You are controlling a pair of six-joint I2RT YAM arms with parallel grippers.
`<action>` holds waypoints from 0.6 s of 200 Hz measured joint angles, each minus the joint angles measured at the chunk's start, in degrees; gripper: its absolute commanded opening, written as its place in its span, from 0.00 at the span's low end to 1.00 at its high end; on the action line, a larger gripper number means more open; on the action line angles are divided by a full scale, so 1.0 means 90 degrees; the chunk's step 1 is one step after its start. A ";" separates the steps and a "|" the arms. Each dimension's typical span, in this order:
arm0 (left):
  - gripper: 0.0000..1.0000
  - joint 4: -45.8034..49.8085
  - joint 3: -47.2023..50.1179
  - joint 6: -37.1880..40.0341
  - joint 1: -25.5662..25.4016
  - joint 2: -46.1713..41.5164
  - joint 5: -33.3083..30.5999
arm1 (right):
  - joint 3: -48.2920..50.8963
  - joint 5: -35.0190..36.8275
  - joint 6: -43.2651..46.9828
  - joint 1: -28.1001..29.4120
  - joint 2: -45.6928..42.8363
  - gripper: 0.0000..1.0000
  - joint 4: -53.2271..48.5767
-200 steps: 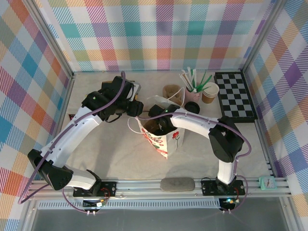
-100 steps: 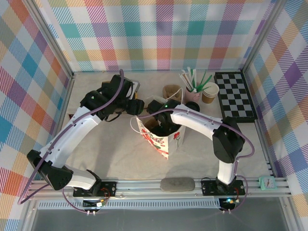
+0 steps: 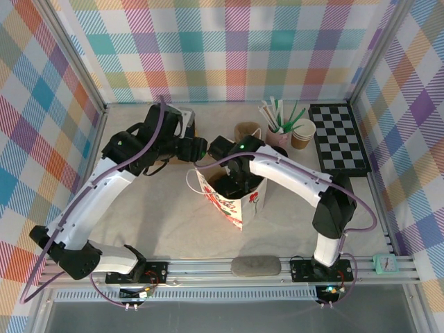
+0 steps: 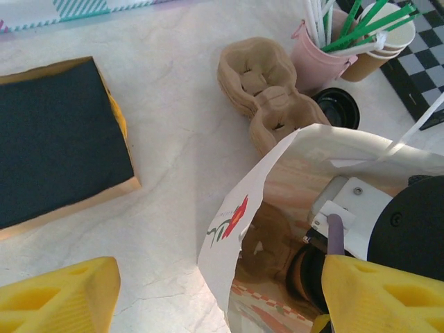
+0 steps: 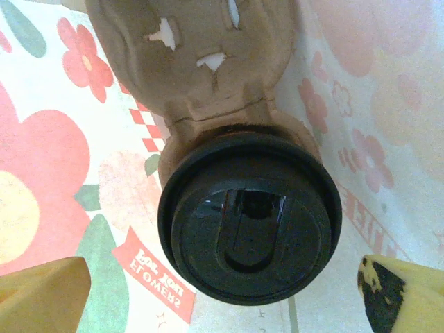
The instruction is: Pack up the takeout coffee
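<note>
Top external view: the left arm (image 3: 104,187) stretches from the left side to the mouth of a white paper bag (image 3: 232,205) printed with red flowers, which stands upright in the middle of the table (image 3: 159,229). The right arm (image 3: 291,173) bends over the bag and dips into it from above. Behind the bag sit spare pulp carriers (image 3: 246,130), then a pink cup of straws (image 3: 277,133), a brown kraft cup (image 3: 303,133), and a checkered board (image 3: 338,139) at the far right.

Left wrist view: a black pad (image 4: 59,139) with a tan edge lies on the table at left. The yellow left fingers (image 4: 59,298) stand wide apart, with the bag's rim rising between them and pinched by neither. A loose black lid (image 4: 338,107) lies beside the pink cup.

Right wrist view: the takeout coffee (image 5: 250,218), its black lid on, is seated in a brown cup holder (image 5: 201,62) down inside the bag. The right fingers (image 5: 41,295) are spread wide on either side of the lid, gripping nothing.
</note>
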State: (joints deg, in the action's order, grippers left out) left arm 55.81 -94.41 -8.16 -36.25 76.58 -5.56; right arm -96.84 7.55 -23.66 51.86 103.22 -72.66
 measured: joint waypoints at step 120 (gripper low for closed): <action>1.00 -0.0058 -0.0039 -0.0192 0.0000 -0.0617 -0.0078 | -0.1025 0.0068 0.0148 0.0087 0.0000 0.99 -0.0665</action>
State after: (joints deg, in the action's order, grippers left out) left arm 55.29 -94.76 -9.89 -36.25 71.02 -6.26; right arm -106.06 8.16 -22.33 52.64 103.22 -78.65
